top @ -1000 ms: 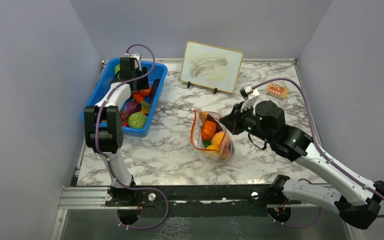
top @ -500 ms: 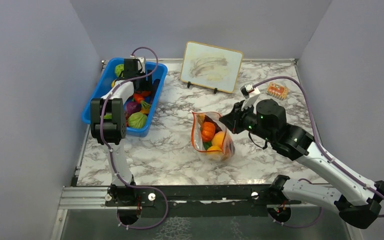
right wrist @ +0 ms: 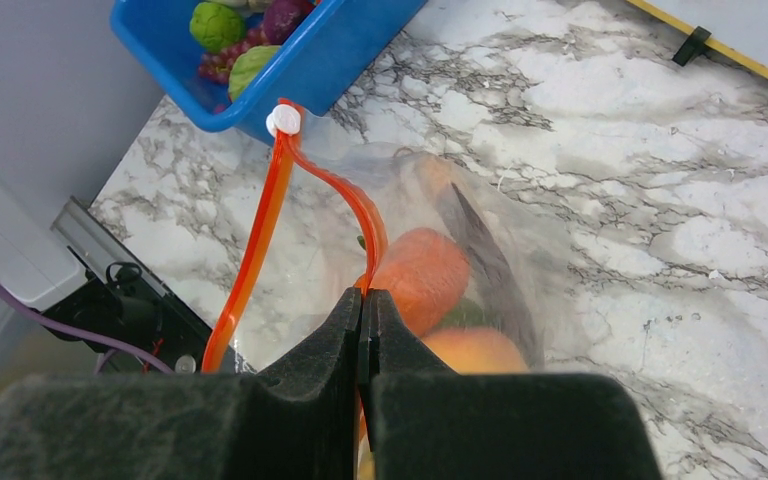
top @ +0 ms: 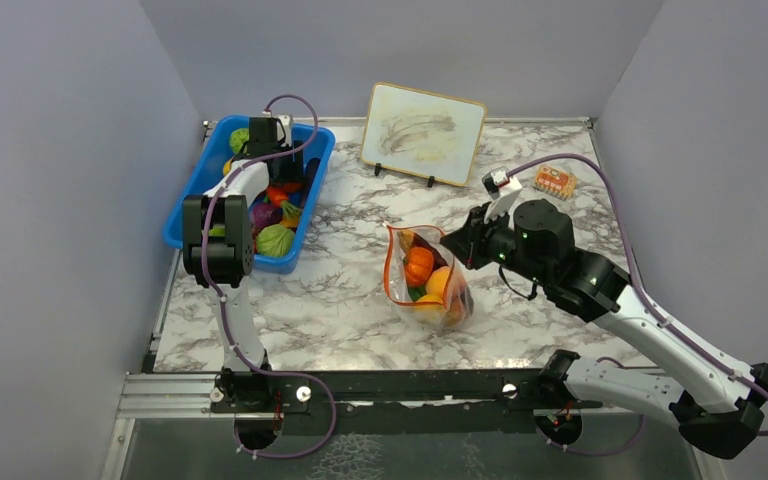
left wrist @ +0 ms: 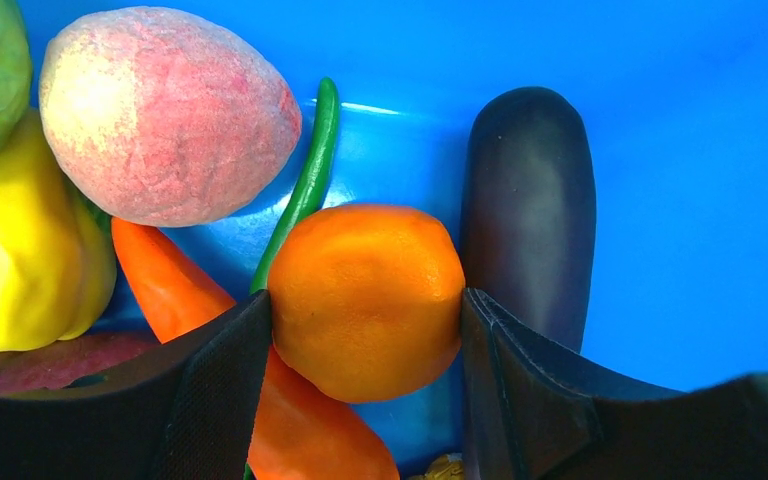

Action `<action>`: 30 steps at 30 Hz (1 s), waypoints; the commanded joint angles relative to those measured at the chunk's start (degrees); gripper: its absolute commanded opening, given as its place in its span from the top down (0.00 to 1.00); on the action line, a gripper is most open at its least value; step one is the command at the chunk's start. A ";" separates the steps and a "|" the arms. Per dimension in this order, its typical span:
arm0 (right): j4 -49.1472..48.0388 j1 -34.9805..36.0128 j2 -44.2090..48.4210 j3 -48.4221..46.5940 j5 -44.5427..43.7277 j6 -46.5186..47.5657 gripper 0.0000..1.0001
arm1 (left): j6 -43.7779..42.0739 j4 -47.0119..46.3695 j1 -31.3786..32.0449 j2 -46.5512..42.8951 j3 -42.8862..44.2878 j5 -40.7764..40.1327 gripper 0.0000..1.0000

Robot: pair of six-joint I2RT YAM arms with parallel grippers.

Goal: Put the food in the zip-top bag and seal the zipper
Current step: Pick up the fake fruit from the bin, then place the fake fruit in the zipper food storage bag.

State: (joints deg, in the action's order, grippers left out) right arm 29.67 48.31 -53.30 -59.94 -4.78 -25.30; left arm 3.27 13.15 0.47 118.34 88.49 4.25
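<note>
Robot lab cell: plain walls [top: 50, 150], mounting rail [top: 380, 385].

One fixed overhead, two close wrist views.

Top external: high above and behind the arm bases [top: 243, 385], looking down and forward across the whole marble tabletop [top: 340, 310]. Left wrist: pressed close inside the blue bin [left wrist: 680, 100], facing down between the fingers of the left claw [left wrist: 365, 305]. Right wrist: near, looking along the right claw [right wrist: 363, 305] at the zip-top bag [right wrist: 550, 240]; tabletop and bin corner there shared with the overhead.
</note>
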 commanded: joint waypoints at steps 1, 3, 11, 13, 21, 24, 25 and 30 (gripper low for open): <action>-2.39 0.29 1.95 -0.82 0.20 -1.04 0.99 | 0.13 3.07 -0.12 -1.34 1.33 -0.55 0.50; -2.51 0.29 2.08 -0.56 0.30 -1.15 0.99 | 0.52 3.12 -0.11 -2.23 0.93 -0.68 0.53; -3.10 0.29 2.75 0.53 -0.85 -1.22 0.99 | 2.31 3.46 -0.03 -7.92 -0.51 -1.49 0.60; -3.40 0.29 2.90 0.97 -0.81 -1.55 0.99 | 2.82 3.48 0.05 -10.67 -1.50 -0.93 0.61; -4.82 0.29 3.06 2.14 -0.61 -2.92 0.99 | 4.79 2.78 1.20 -20.42 -7.24 6.84 0.61; -5.40 0.29 2.90 2.49 -0.55 -3.35 0.99 | 5.89 0.27 2.26 -25.53 -10.01 13.19 0.62; -5.65 0.29 2.89 2.66 -0.42 -3.35 0.99 | 5.88 -0.34 2.83 -26.81 -11.90 14.75 0.62; -5.75 0.29 3.16 2.68 -1.01 -3.28 0.99 | 7.37 -1.11 6.52 -32.95 -15.93 24.07 0.62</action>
State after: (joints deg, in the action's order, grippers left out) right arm 28.32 48.31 -51.57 -57.41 -4.84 -27.88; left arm 8.64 14.48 3.97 90.39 75.18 16.51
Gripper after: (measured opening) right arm 0.014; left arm 0.644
